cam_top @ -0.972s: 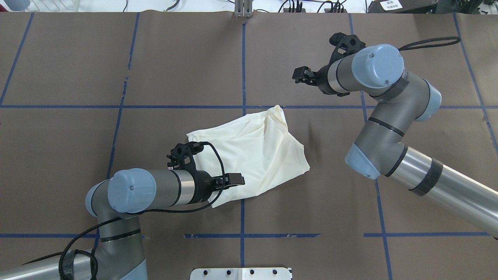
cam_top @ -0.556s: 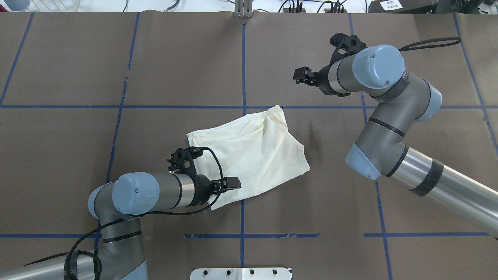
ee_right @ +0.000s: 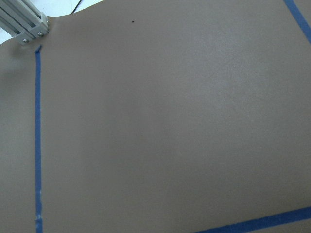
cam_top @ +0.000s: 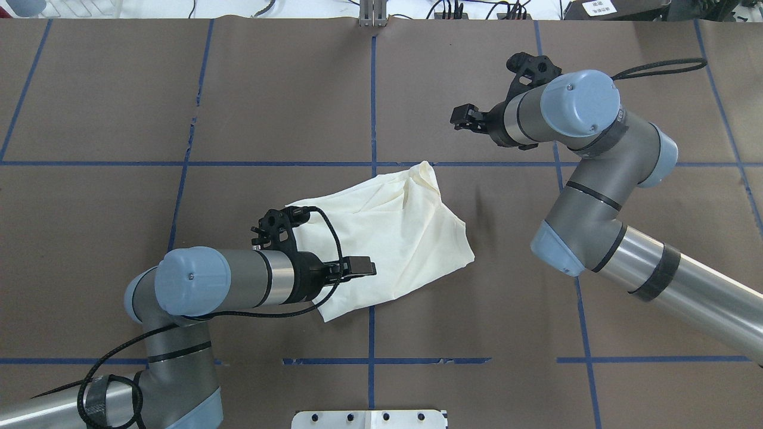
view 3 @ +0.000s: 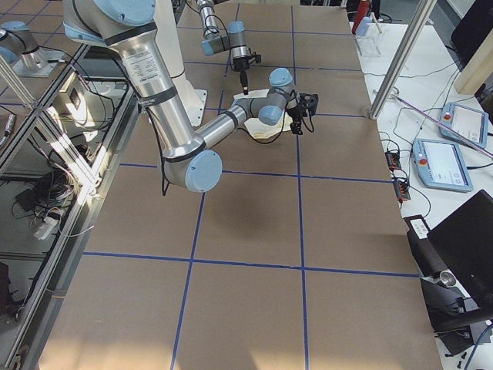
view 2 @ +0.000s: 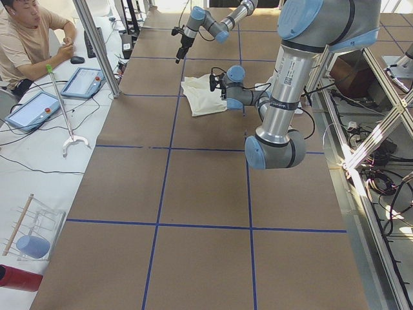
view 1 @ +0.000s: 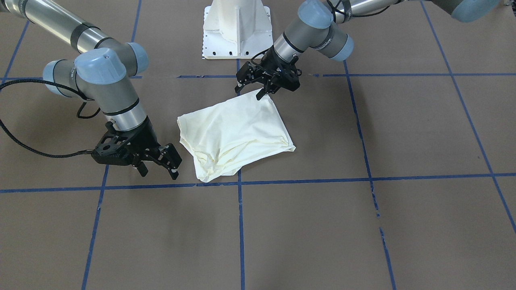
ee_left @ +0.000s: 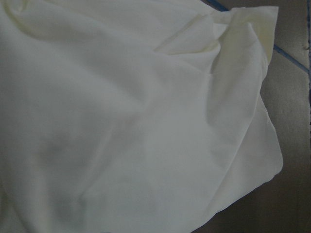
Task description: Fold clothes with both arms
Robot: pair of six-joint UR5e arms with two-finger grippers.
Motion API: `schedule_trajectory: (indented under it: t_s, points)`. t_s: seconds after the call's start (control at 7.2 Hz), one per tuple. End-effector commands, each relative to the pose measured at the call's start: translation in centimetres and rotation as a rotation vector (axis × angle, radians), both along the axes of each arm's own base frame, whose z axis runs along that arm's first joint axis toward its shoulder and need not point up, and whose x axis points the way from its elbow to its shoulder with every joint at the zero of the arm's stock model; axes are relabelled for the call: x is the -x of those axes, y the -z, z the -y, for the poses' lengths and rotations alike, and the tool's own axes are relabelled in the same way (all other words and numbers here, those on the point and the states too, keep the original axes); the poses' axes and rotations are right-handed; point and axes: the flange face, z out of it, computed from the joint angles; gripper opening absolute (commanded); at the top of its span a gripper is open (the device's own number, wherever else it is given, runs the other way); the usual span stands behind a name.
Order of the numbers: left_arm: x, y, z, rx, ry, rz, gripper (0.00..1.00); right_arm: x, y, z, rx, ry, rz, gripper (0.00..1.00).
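Observation:
The clothes are one cream shirt, lying folded and plain side up in the middle of the brown table; the same shirt shows slack folds along its far edge. My left gripper hovers open over the shirt's near-left corner, and its wrist view is filled with cream cloth. The left gripper holds nothing. My right gripper stands open over bare table beyond the shirt's far-right corner, apart from the cloth. In the front view the right gripper has its fingers spread.
Blue tape lines cross the table cover. The white pedestal base sits at the robot's edge. A person sits at a side desk with tablets. The right wrist view shows table cover with blue tape, and a metal bracket at the table's edge.
My left arm rose slightly over the shirt's near corner. The right gripper and the shirt have hardly moved.

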Motion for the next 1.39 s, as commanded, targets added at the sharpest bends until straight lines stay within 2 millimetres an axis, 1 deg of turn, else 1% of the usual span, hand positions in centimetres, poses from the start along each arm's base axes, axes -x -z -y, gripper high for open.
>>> schedule_trajectory:
  t_s: [0.0, 0.14, 0.28, 0.42, 0.56, 0.69, 0.83, 0.97, 1.11, 1.25]
  points:
    - [2.1, 0.0, 2.3, -0.037, -0.024, 0.116, 1.0, -0.5, -1.6, -0.3, -0.004, 0.048, -0.073, 1.0]
    - [3.9, 1.3, 2.5, -0.091, -0.035, 0.208, 1.0, -1.6, -1.8, -1.5, -0.014, 0.107, -0.15, 1.0]
    - [5.8, 2.8, 2.1, -0.13, -0.056, 0.297, 1.0, -3.3, -1.4, -3.2, -0.009, 0.18, -0.213, 1.0]
    - [7.8, 3.8, 2.1, -0.169, -0.067, 0.349, 1.0, -5.4, -1.9, -4.3, -0.012, 0.233, -0.252, 1.0]
    - [9.3, 4.1, 2.7, -0.219, -0.078, 0.399, 1.0, -8.4, -4.1, -4.6, -0.04, 0.302, -0.281, 1.0]
    - [10.7, 4.4, 3.4, -0.278, -0.083, 0.431, 1.0, -11.8, -6.6, -4.3, -0.061, 0.372, -0.294, 1.0]
    - [13.6, 3.1, 4.7, -0.346, -0.096, 0.499, 1.0, -16.7, -10.8, -4.1, -0.088, 0.447, -0.326, 1.0]
    - [17.7, 0.5, 5.8, -0.407, -0.14, 0.544, 1.0, -22.8, -15.5, -4.4, -0.116, 0.512, -0.354, 1.0]
    - [22.1, -2.6, 7.0, -0.447, -0.166, 0.594, 1.0, -29.5, -20.4, -5.5, -0.118, 0.563, -0.359, 1.0]
    - [26.7, -5.3, 8.5, -0.489, -0.185, 0.641, 1.0, -36.2, -25.5, -7.7, -0.117, 0.6, -0.36, 1.0]
